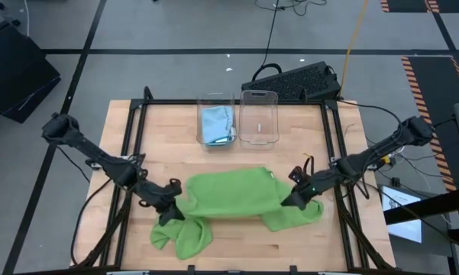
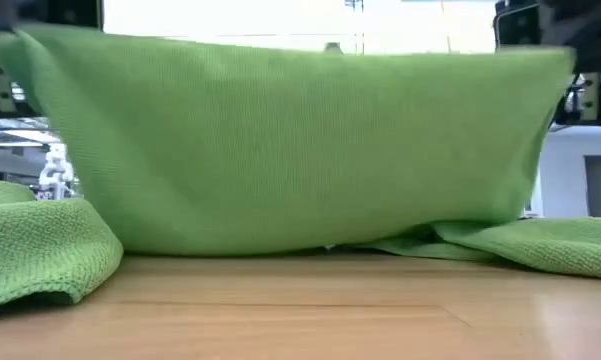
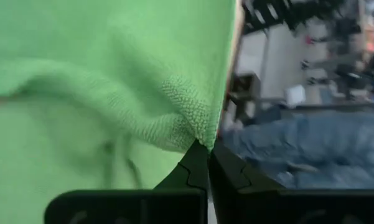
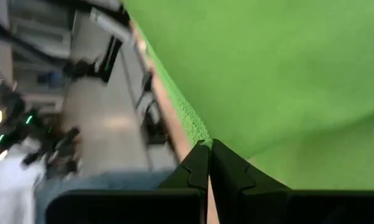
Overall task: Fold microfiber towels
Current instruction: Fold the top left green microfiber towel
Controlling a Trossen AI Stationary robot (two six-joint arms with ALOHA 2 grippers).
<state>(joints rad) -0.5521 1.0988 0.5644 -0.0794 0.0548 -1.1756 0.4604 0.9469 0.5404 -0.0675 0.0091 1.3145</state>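
Observation:
A lime green microfiber towel [image 1: 229,200] hangs between my two grippers above the near middle of the wooden table. Its top edge runs level in the low view [image 2: 300,50]. The towel's lower part rests on the table, with bunched ends at the near left [image 1: 182,235] and the right [image 1: 296,218]. My left gripper [image 1: 170,211] is shut on the towel's left end and my right gripper [image 1: 292,198] on its right end. A light blue towel [image 1: 216,124] lies in a clear bin at the back. My left gripper [image 3: 208,149] pinches a gathered corner of the green towel [image 3: 190,127] between its two fingertips, slanting down from the table's left. The cloth is lifted there and spreads away from the fingers. My right gripper [image 4: 208,146] pinches the towel's hemmed edge [image 4: 196,130] between its two fingertips, slanting down from the table's right. The cloth is lifted there and runs nearly taut toward the other gripper.
Two clear bins stand side by side at the table's far middle, the left one [image 1: 214,118] with the blue towel, the right one [image 1: 258,116] showing nothing inside. A black metal frame [image 1: 130,137] borders the table. Bare wood [image 1: 237,252] lies near the front edge.

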